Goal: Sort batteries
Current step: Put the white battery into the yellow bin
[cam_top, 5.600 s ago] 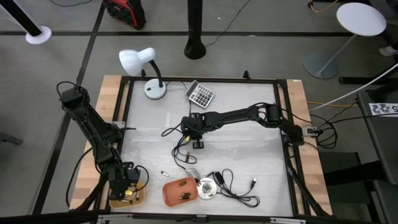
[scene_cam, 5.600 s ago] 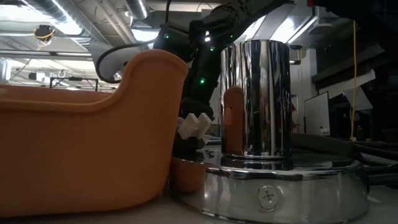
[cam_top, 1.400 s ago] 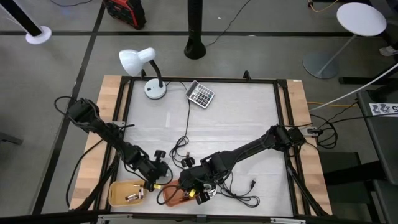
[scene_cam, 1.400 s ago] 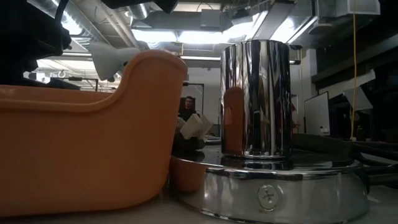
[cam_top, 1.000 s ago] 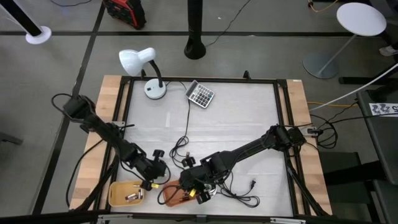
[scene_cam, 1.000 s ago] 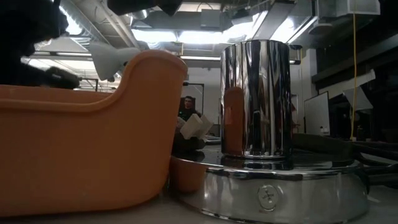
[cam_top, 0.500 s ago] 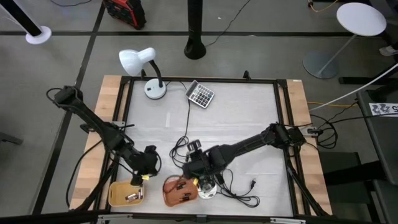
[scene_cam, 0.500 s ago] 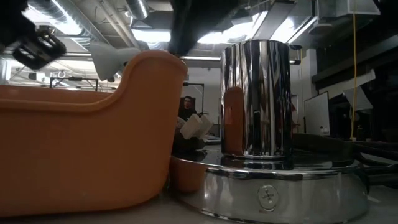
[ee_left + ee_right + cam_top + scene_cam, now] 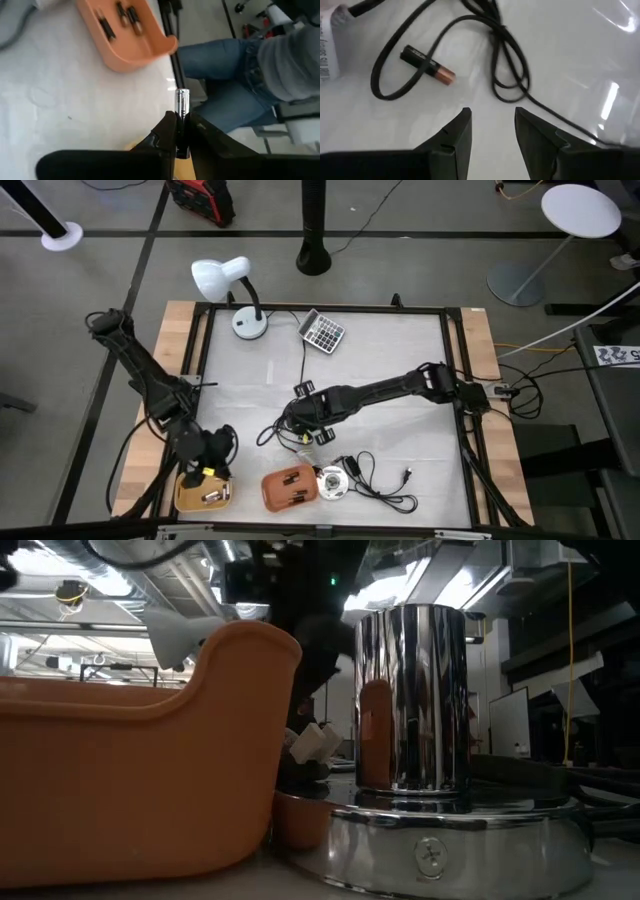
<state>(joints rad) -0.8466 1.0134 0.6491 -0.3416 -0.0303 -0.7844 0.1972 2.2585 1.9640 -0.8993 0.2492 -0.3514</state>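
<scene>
Left gripper (image 9: 181,131) pinches silvery battery (image 9: 181,102) endwise above tan tray (image 9: 190,498). Right gripper (image 9: 492,125), jaws apart, hovers beside copper-tipped battery (image 9: 427,64) among cable (image 9: 505,60): rigid, light, slippery; grasp mid-body.

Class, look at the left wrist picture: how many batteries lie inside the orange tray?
3 dark batteries lie in the orange tray: one toward its closed end, two side by side. More may be hidden beyond the picture's edge.
</scene>
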